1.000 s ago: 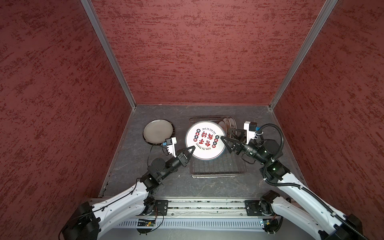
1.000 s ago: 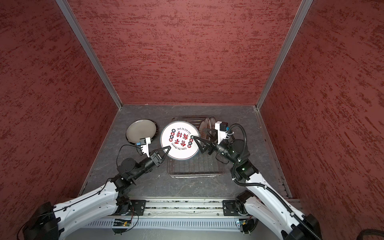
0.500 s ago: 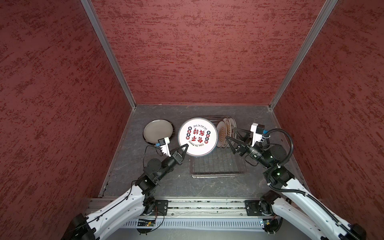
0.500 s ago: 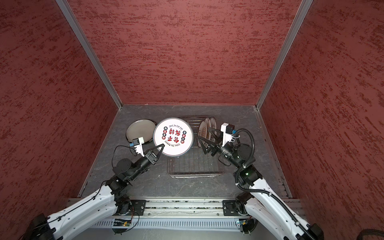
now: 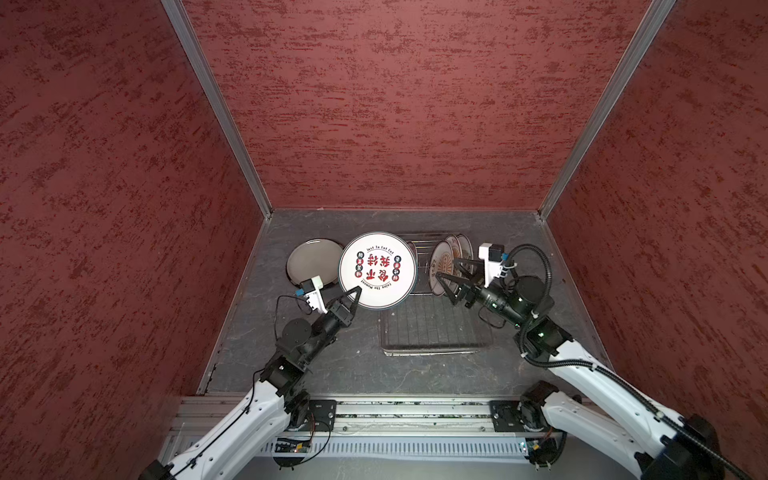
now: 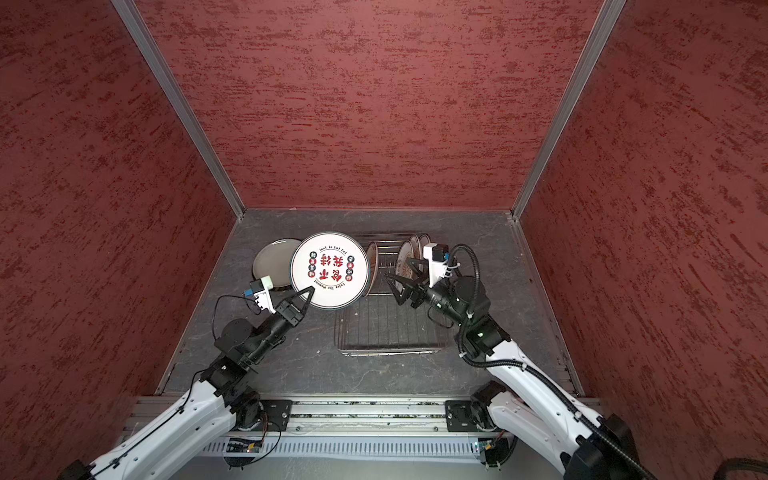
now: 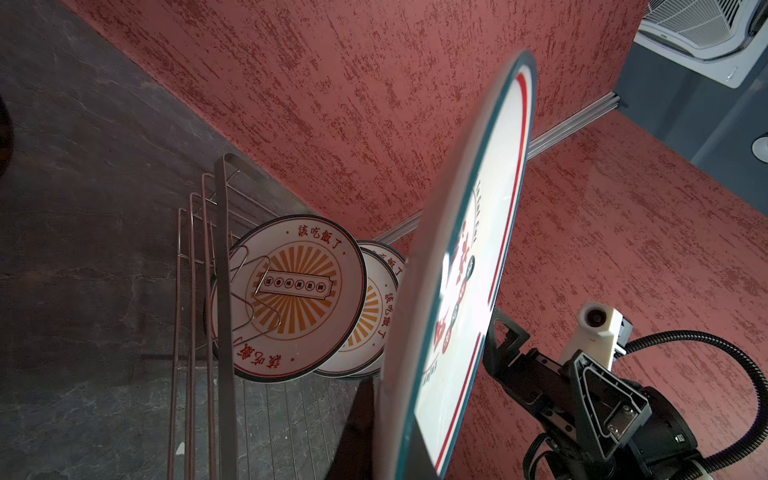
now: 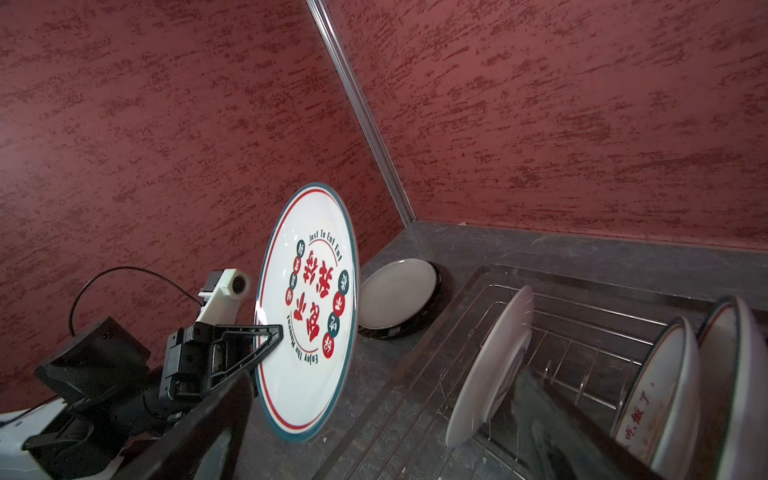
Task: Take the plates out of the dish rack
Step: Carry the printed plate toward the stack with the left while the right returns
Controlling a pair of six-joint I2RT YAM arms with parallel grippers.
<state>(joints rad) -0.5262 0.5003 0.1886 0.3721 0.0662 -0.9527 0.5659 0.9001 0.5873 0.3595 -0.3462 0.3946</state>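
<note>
My left gripper is shut on the lower rim of a white plate with red characters and a teal edge, holding it upright above the table just left of the dish rack. In the left wrist view that plate's edge runs between my fingers. My right gripper hovers open over the rack, empty, beside the orange sunburst plates that stand at the rack's far right. Another orange sunburst plate stands upright in the prongs near the rack's left side.
A grey dark-rimmed plate lies flat on the table at the back left, partly behind the held plate. Red walls close in the left, right and back. The rack's near half is bare wire grid.
My left gripper has carried the plate leftward, from over the rack to beside the flat grey plate. My right arm is nearly where it was, still open.
</note>
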